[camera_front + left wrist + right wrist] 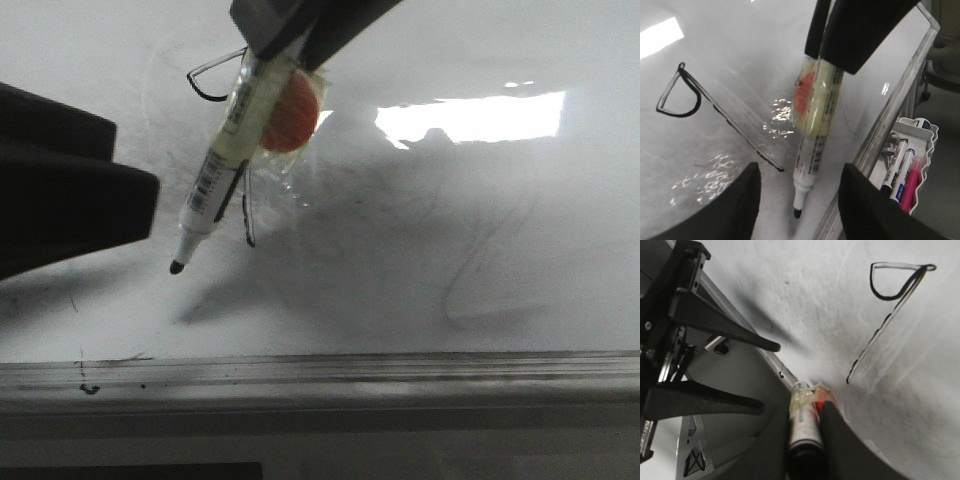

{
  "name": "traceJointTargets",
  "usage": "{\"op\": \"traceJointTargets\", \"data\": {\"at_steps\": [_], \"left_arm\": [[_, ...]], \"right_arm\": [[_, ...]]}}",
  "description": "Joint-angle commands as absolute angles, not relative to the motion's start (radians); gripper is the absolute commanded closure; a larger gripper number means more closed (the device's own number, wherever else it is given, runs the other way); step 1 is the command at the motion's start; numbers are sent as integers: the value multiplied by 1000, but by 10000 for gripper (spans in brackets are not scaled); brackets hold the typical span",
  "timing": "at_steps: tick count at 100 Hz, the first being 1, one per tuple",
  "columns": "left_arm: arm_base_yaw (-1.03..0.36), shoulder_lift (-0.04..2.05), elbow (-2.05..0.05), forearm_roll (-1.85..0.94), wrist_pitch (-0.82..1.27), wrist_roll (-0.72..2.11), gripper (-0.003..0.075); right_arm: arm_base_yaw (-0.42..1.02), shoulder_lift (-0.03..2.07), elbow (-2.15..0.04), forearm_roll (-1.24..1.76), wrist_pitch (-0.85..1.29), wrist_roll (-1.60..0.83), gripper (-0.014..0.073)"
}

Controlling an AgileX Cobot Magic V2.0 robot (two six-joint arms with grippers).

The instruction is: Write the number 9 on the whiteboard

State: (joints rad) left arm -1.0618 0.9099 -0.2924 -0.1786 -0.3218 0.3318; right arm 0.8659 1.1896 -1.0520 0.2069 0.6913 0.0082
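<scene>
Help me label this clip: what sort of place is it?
Probably a lab or office writing station: a flat whiteboard, a drawn number 9 and a tray of spare markers beside its rail.

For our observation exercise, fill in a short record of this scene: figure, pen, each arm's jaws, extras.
figure: number 9 drawn in black on the whiteboard
pen: marker, cap off, tip near the stem's lower end
right gripper: jaws shut on the marker
left gripper: jaws open, empty
extras: tray of spare pens beside the board
</scene>
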Motion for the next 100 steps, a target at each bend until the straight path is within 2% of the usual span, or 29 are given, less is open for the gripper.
{"op": "traceJointTargets", "data": {"at_steps": [1, 30, 37, 52, 54, 62, 72, 84, 89, 93, 100], "left_arm": [[-1086, 957, -330, -175, -467, 326, 384], [-1100, 1007, -330, -175, -491, 322, 406], [-1100, 1007, -330, -175, -491, 322, 472], [-1100, 1007, -330, -175, -485, 319, 722], [-1100, 1007, -330, -175, -485, 317, 742], [-1100, 1007, -330, -175, -485, 315, 741], [-1100, 1007, -330, -175, -485, 315, 741], [-1100, 1005, -330, -295, -485, 266, 741], [-1100, 997, -330, -380, -483, 261, 741], [-1100, 991, -330, -444, -483, 261, 741], [-1100, 973, -330, -597, -485, 261, 741]], "right_arm": [[881, 1175, -1089, 218, 633, 17, 657], [899, 1175, -1089, 254, 629, 17, 657], [899, 1175, -1089, 256, 629, 17, 657], [899, 1175, -1089, 259, 623, 17, 657], [899, 1175, -1089, 259, 621, 17, 657], [899, 1175, -1089, 259, 614, 17, 644], [899, 1175, -1089, 259, 611, 17, 531], [899, 1175, -1089, 259, 596, 17, 284], [899, 1175, -1089, 259, 581, 17, 210], [899, 1175, -1089, 259, 571, 17, 176], [899, 1175, -1089, 259, 564, 17, 175]]}}
